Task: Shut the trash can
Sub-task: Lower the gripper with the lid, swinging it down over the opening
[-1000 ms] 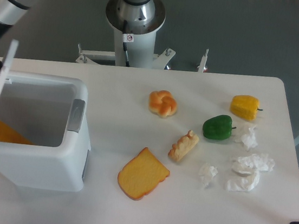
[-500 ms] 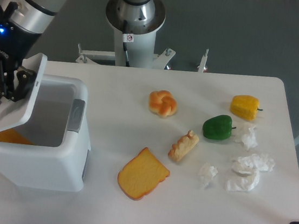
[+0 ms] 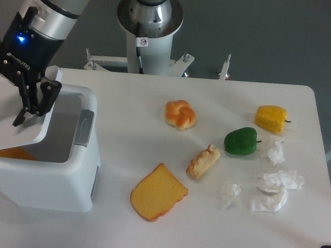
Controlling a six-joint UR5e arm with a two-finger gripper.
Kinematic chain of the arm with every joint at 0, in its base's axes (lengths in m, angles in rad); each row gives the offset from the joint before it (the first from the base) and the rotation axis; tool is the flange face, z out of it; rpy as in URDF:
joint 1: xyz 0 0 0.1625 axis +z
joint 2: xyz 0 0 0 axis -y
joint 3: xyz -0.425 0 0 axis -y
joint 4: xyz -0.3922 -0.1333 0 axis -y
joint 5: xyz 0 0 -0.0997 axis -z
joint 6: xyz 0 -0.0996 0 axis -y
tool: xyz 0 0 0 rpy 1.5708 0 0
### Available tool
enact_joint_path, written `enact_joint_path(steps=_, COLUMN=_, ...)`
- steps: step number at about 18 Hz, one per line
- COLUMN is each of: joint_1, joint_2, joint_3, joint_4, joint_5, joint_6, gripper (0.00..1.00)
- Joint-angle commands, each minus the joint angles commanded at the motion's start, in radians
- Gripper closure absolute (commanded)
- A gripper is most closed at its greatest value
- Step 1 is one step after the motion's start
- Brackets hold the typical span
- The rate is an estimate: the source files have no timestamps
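Black fingers: the gripper [image 3: 28, 104] points down over the left part of the bin; its fingers [image 3: 46, 94] are fully open, with nothing visibly pinched between them, though the far finger is partly cut off by the picture's left edge.
Contact: the fingertips lie on or just above the upper face of the lid [image 3: 6, 119]; I cannot tell if they really touch it.
Key relation: the lid is directly under the fingers and slopes down to the left, with its free edge pointing right, toward the grey latch tab [image 3: 84, 128]. I judge that the coming move must press down and to the right, so that this edge meets the latch side.
Lid state: half lowered, tilted, not yet flat on the rim.
Trash can [image 3: 56, 180]: at the left edge of the table [image 3: 140, 230], large and boxy, smooth white plastic with rounded corners; something orange [image 3: 11, 153] shows inside, below the lid.
Long axis: the lid's hinge line seems to run front to back on the left side.
Other things: a bread slice [image 3: 157, 192], a knotted bun [image 3: 180, 114], a green pepper [image 3: 241, 140], a yellow pepper [image 3: 271, 118] and crumpled white paper [image 3: 275, 189], all well apart to the right.
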Motion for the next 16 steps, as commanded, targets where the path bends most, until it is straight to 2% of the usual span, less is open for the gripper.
enact_joint_path(steps=8, joint_1=0.000, joint_2=-0.002, joint_3=-0.026, joint_4=-0.002, joint_5=0.006, joint_6=0.015, gripper=0.00)
enact_joint_path(steps=10, joint_1=0.011, joint_2=-0.002, joint_3=-0.040, joint_4=-0.002, joint_5=0.018, joint_6=0.060, gripper=0.00)
enact_joint_path(steps=16, joint_1=0.043, joint_2=-0.002, joint_3=-0.063, joint_4=-0.003, joint_5=0.017, joint_6=0.064, gripper=0.00)
